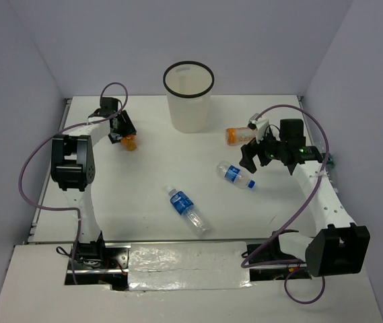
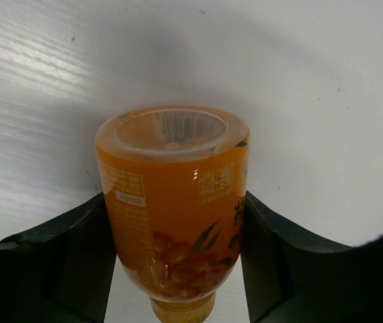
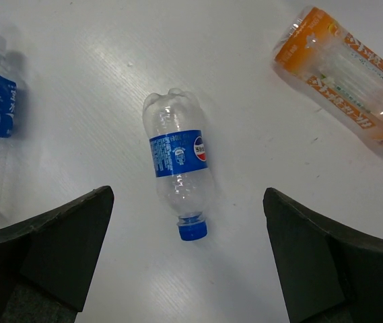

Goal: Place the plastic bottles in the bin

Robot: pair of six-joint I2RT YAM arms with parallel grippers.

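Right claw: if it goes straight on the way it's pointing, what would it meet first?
Probably the blue-capped clear bottle, lying centred ahead of the open right claw; nothing else shows in between, though depth is unclear.

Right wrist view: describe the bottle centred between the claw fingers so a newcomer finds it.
From the off-white bin at the table's far side, look right to the open right claw. Under it lies a clear bottle with a blue label. Unlike the other clear bottle mid-table, it has a blue cap and lies near the long orange bottle.
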